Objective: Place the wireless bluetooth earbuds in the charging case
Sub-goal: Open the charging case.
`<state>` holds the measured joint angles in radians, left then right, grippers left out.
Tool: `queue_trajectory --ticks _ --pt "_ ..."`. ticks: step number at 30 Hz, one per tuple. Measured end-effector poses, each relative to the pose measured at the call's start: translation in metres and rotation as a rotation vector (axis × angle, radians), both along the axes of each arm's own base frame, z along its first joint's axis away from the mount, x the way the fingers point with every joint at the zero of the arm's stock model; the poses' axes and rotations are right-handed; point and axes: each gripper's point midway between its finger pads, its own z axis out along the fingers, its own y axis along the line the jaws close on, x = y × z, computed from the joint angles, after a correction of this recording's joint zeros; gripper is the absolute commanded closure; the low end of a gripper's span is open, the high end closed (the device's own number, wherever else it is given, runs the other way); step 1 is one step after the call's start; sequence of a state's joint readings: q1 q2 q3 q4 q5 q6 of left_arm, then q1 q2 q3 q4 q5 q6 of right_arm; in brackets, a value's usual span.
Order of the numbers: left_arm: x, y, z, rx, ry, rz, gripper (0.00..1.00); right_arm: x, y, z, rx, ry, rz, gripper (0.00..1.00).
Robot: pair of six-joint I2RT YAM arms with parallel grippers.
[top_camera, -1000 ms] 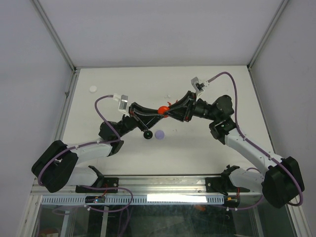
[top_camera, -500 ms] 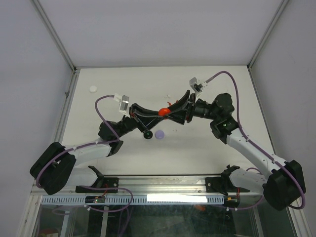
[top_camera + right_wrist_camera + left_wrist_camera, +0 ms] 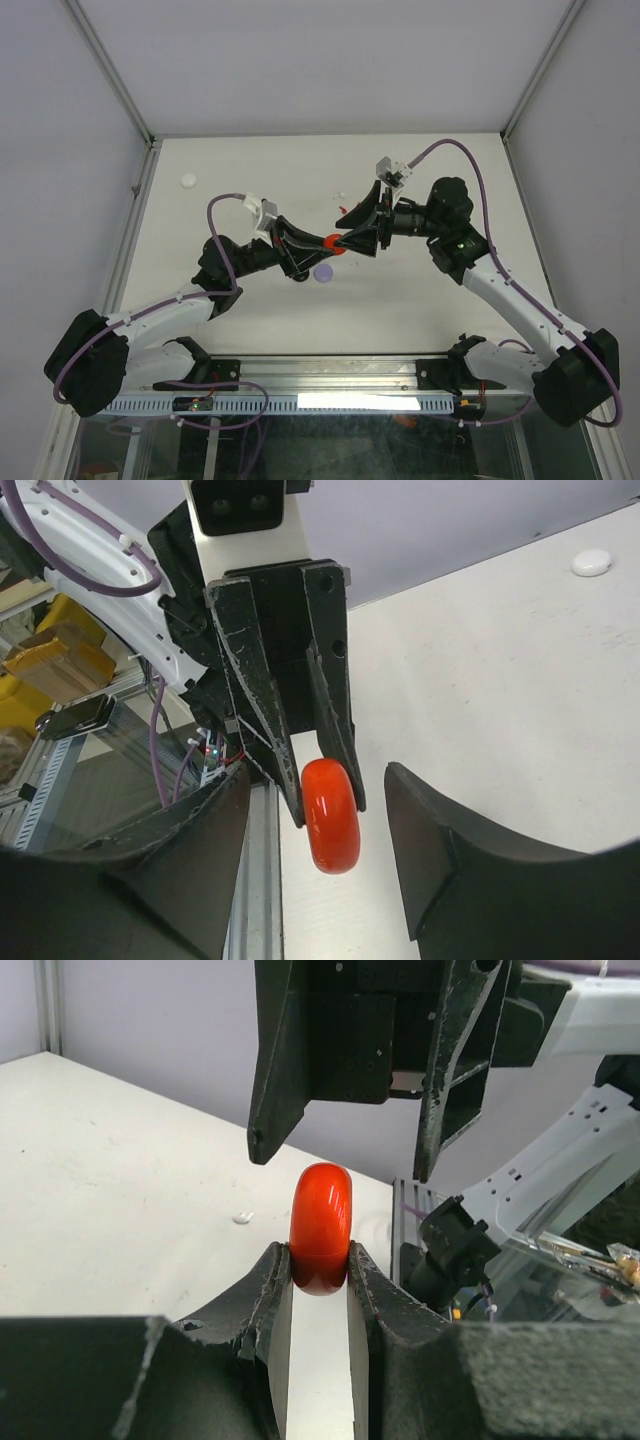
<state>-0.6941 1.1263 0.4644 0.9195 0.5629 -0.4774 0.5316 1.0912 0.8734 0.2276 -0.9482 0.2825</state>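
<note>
One red charging case (image 3: 321,1210) on edge, pinched in closed left hand (image 3: 318,1258), right hand (image 3: 318,775) spread apart, facing it, not touching, lavender case (image 3: 323,271) on counter (image 3: 430,300) beneath

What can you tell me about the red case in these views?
The red case is a glossy, plastic-looking rounded disc, held on edge above the table. The left hand is shut on its two flat faces, gripping the lower part. The right hand is open, straddling the case without touching.
</note>
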Motion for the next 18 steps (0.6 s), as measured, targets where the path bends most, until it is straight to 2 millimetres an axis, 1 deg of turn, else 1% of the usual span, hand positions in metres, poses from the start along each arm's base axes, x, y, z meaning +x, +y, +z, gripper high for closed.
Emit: queue_trajectory --ticks 6,10,15,18 --pt "-0.001 -0.003 -0.006 0.043 -0.001 -0.015 1.0 -0.006 0.002 -0.005 -0.019 0.007 0.055 0.45" --pt "-0.002 -0.004 -0.006 0.054 -0.009 -0.03 1.0 -0.007 0.002 -0.012 -0.039 0.026 0.073 0.51" --pt "-0.003 -0.004 -0.003 0.052 -0.02 -0.036 1.0 -0.008 0.002 -0.017 -0.053 0.03 0.083 0.64" --pt "-0.004 -0.004 -0.003 0.053 -0.02 -0.039 1.0 -0.008 0.002 -0.019 -0.058 0.029 0.086 0.75"
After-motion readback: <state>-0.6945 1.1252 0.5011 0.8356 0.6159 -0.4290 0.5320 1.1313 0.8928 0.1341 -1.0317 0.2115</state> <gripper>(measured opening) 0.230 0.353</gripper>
